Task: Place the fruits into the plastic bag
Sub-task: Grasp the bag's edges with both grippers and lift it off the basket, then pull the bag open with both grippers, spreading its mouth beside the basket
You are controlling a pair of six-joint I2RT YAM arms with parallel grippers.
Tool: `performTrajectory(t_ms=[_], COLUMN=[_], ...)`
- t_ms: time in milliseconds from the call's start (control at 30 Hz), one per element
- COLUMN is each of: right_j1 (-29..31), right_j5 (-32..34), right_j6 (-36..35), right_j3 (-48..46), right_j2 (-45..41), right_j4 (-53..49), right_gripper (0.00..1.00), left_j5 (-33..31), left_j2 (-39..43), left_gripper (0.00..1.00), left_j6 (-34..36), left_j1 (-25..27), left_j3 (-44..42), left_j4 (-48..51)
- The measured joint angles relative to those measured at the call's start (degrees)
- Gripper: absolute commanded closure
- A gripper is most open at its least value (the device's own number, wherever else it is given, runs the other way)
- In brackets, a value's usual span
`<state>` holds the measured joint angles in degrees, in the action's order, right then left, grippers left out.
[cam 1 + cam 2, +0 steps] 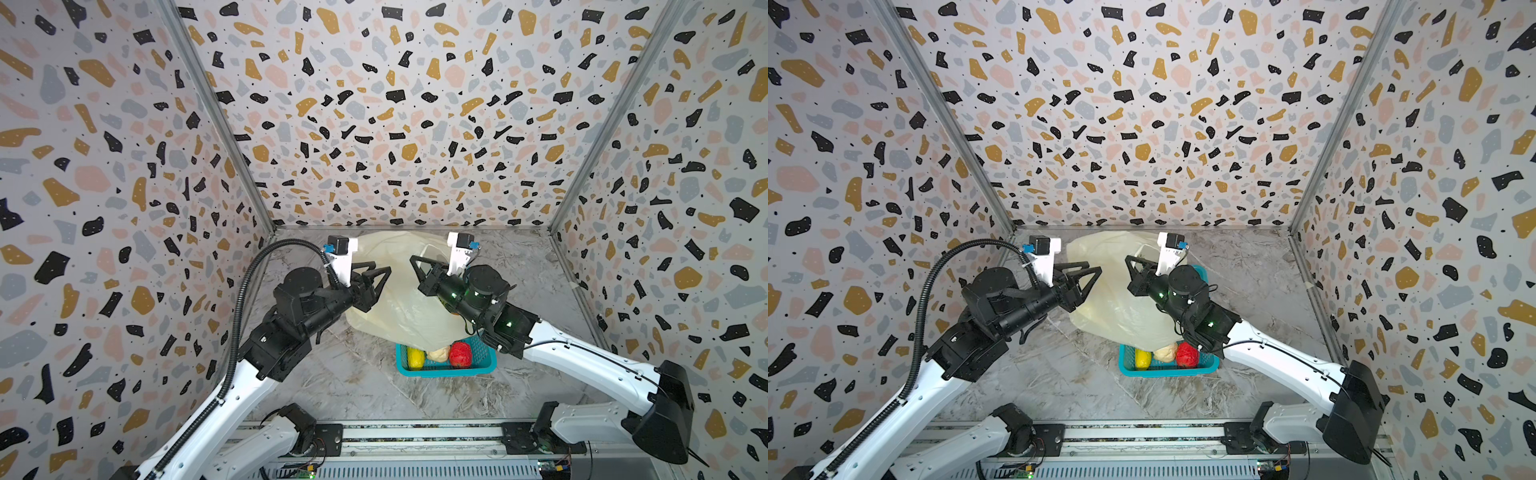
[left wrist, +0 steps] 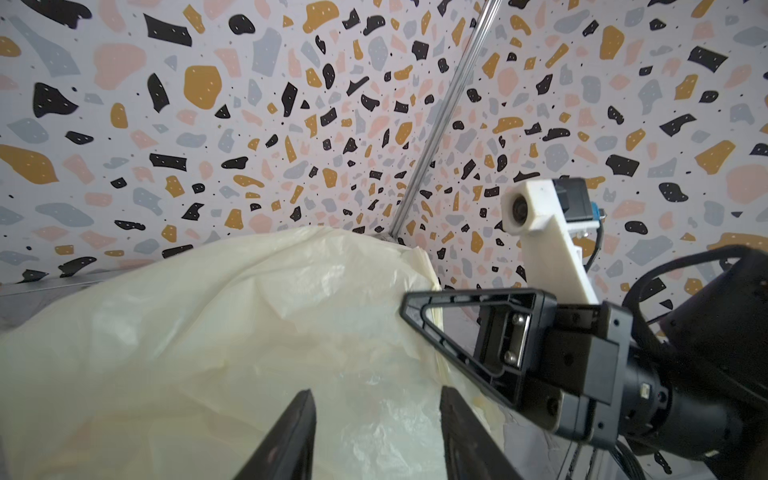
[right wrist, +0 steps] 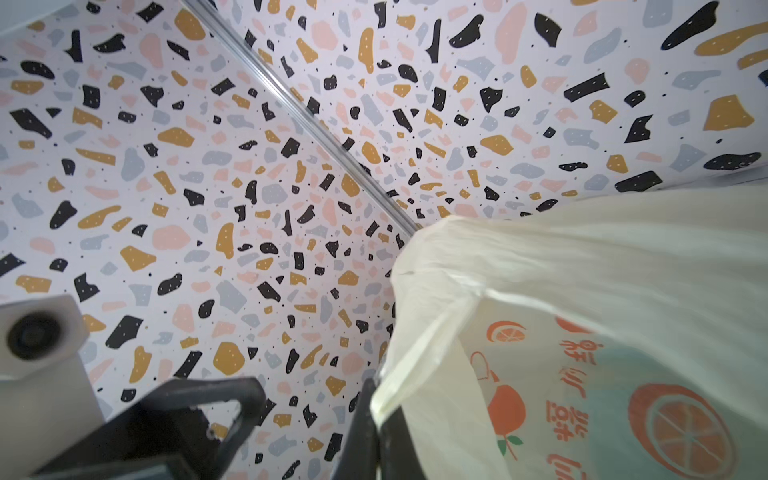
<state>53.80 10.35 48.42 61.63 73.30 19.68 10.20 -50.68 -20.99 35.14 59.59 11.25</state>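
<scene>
The pale-yellow plastic bag [image 1: 403, 299] [image 1: 1121, 299] hangs raised between both arms, draping down over the teal basket. My right gripper [image 1: 412, 259] [image 3: 372, 388] is shut on a folded edge of the bag [image 3: 582, 270] near its mouth. My left gripper [image 1: 382, 268] [image 2: 376, 392] is open against the bag's left side, and bag film [image 2: 208, 332] shows between its fingers. Three fruits show in the basket: a yellow one [image 1: 415, 357], a cream one [image 1: 438, 354] and a bumpy red one [image 1: 460, 354]. Much of the rest of the basket is hidden under the bag.
The teal perforated basket [image 1: 486, 365] [image 1: 1209, 368] stands on the marble floor, front of centre, partly under the bag and beside the right forearm. Patterned walls close in the left, back and right. A metal rail with both arm bases runs along the front edge.
</scene>
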Motion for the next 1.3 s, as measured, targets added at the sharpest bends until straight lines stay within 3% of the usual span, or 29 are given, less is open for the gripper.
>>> performTrajectory(t_ms=[267,500,733,1000,1167,1233,1300], right_j1=[3.34,5.25,5.25,5.25,5.25,5.25,5.25], right_j5=[8.00,11.85,11.82,7.21,3.39,2.36,1.57], right_j6=[2.58,1.60,-0.98,-6.01,-8.50,-9.03,-9.22], right_j3=[7.06,8.35,10.88,12.61,13.46,13.46,13.44], right_j2=[4.52,5.60,8.00,9.16,9.51,9.51,9.51], right_j4=[-1.81,-2.32,-2.32,-2.89,-3.74,-4.22,-4.87], right_gripper=[1.00,1.00,1.00,1.00,1.00,1.00,1.00], left_j5=[0.48,3.65,5.38,7.52,4.87,2.58,0.17], left_j2=[-3.76,-4.07,-4.55,-4.61,-5.55,-6.19,-6.56], left_gripper=[0.48,0.41,0.35,0.26,0.30,0.39,0.43], left_j6=[0.72,1.81,2.84,3.26,4.00,4.17,4.13], left_j1=[4.68,5.62,5.86,5.88,5.88,5.88,5.88], left_j3=[-1.29,-1.49,-2.89,-5.11,-5.11,-5.11,-5.11], left_j4=[0.48,0.31,0.13,-2.01,-2.25,-2.21,-2.27])
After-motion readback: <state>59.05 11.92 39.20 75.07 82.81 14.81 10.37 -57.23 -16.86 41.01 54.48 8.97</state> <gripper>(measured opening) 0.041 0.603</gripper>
